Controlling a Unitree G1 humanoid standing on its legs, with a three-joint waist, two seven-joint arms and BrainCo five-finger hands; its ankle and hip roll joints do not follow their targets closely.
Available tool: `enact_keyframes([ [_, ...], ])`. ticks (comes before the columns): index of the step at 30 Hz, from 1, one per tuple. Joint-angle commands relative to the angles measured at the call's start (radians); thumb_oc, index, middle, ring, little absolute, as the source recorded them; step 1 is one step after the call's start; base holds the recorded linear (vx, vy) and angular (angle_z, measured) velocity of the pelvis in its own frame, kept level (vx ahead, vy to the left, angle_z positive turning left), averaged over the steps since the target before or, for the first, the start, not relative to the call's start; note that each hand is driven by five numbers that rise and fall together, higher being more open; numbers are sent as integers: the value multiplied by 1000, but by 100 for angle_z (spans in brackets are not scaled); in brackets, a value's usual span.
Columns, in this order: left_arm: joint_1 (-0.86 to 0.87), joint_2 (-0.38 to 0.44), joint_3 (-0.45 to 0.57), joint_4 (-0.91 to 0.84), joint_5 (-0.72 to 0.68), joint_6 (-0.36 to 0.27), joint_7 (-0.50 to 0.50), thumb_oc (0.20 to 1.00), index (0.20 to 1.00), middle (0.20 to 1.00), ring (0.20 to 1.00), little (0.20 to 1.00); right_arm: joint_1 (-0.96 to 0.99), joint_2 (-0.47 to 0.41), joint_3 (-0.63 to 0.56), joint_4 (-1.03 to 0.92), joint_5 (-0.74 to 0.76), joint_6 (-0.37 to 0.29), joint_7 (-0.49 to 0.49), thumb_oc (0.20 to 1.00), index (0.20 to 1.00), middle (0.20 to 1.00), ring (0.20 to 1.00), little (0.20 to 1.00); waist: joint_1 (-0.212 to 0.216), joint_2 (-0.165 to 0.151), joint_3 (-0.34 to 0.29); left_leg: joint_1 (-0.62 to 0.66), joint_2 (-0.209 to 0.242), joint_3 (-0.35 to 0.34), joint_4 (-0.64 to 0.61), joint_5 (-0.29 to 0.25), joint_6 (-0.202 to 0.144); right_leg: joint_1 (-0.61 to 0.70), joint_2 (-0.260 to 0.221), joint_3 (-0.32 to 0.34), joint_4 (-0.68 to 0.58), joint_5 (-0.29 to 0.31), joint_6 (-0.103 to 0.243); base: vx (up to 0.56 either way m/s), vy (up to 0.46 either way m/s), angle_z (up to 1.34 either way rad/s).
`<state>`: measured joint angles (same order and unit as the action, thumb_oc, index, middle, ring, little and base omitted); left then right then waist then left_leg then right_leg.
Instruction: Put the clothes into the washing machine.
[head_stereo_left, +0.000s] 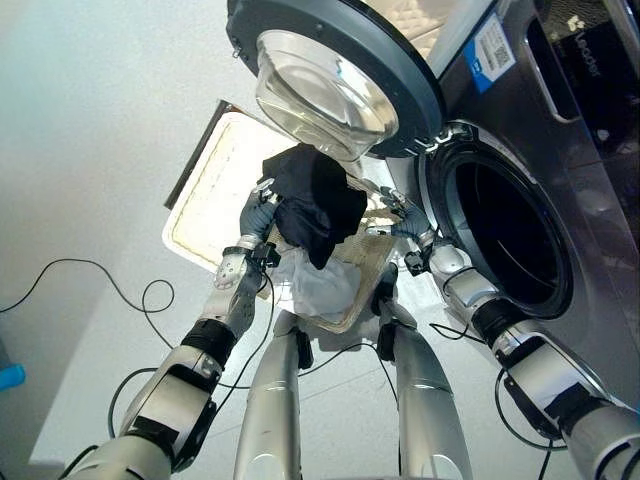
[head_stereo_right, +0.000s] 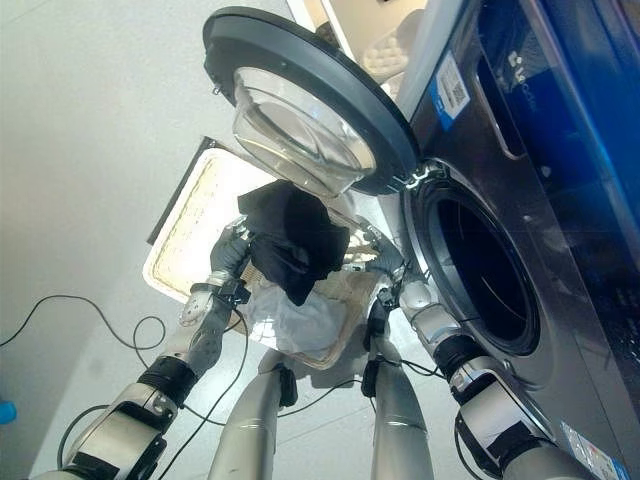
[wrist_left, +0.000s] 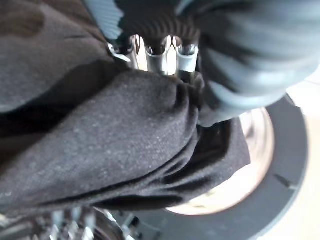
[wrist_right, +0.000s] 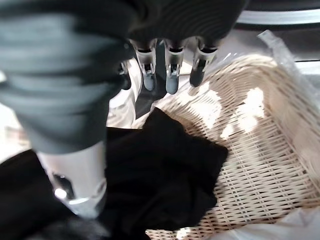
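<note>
While both my hands hang over the basket, notes as follows:

left hand: my left hand (head_stereo_left: 258, 214) is at the near-left edge of the black garment (head_stereo_left: 315, 200), fingers curled into the cloth and gripping it; in my left wrist view the dark fabric bunches right against the fingers (wrist_left: 159, 50).

right hand: my right hand (head_stereo_left: 403, 218) is on the other side of the garment, just beside its edge; right wrist view shows my fingers (wrist_right: 171, 75) straight and relaxed, pointing down, open and holding nothing.

black garment: lifted, draped between my two hands, hanging above the basket; one corner droops toward the white cloth.

wicker basket: the wicker basket (head_stereo_left: 205, 190) sits on the floor below both hands, pale weave; bare weave shows past my right fingers.

white cloth: the white cloth (head_stereo_left: 315, 285) lies in the basket's near end, under the black garment.

washing machine: the washing machine (head_stereo_left: 560, 140) stands just past my right hand, drum opening (head_stereo_left: 510, 235) dark.

door: the door (head_stereo_left: 335, 70) is swung wide, its glass bowl hanging above the garment.
</note>
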<state>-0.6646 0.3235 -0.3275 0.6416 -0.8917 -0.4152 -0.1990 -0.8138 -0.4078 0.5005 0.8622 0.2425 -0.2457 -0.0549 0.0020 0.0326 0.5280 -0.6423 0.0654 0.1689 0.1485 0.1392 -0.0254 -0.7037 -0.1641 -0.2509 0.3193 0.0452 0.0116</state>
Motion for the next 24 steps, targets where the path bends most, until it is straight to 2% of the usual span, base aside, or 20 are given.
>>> enact_keyframes([
  [1, -17, -42, 20, -127, -51, 19, -108, 200, 200, 200, 200, 200, -56, -36, -22, -7, 18, -8, -9, 1000, 1000, 1000, 1000, 1000, 24, 54, -8, -14, -50, 35, 71, -98, -59, -12, 8, -32, 78, -51, 100, 12, -38, 17],
  [2, -12, -42, 12, -146, -79, 47, -146, 200, 200, 200, 200, 200, -70, -36, -27, 1, 13, -5, -5, 1000, 1000, 1000, 1000, 1000, 29, 58, -8, -15, -52, 31, 71, -98, -57, -15, 6, -34, 81, -50, 100, 7, -29, 8],
  [4, -11, -44, 11, -151, -86, 55, -157, 200, 200, 200, 200, 200, -75, -36, -26, 2, 12, -4, -4, 1000, 1000, 1000, 1000, 1000, 30, 59, -8, -16, -52, 30, 71, -98, -57, -16, 6, -34, 81, -50, 100, 6, -26, 6],
  [5, -2, -51, 5, -192, -115, 104, -194, 200, 200, 200, 200, 200, -93, -33, -15, 0, -22, 13, 6, 1000, 1000, 1000, 1000, 1000, 36, 62, -8, -15, -56, 26, 72, -101, -55, -13, 3, -37, 82, -50, 98, 10, -28, 11],
  [10, 7, -72, -3, -234, -170, 165, -258, 200, 200, 200, 200, 200, -131, -22, 25, 19, -64, 39, 56, 1000, 1000, 1000, 1000, 1000, 47, 68, -8, -18, -61, 16, 79, -103, -50, -18, -3, -38, 90, -49, 94, 15, -25, 9],
  [19, -1, -129, -31, -323, -243, 280, -319, 200, 200, 200, 200, 200, -198, 31, 73, 39, -90, 54, 100, 1000, 1000, 1000, 1000, 1000, 65, 75, -8, -17, -81, -3, 78, -101, -42, -11, -5, -40, 81, -40, 88, 9, -28, 7],
  [24, -2, -168, -36, -374, -230, 311, -338, 200, 200, 200, 200, 200, -214, 70, 98, 50, -87, 71, 190, 1000, 1000, 1000, 1000, 1000, 72, 77, -8, -7, -84, -1, 68, -98, -39, -1, -8, -46, 69, -35, 86, 2, -4, 1],
])
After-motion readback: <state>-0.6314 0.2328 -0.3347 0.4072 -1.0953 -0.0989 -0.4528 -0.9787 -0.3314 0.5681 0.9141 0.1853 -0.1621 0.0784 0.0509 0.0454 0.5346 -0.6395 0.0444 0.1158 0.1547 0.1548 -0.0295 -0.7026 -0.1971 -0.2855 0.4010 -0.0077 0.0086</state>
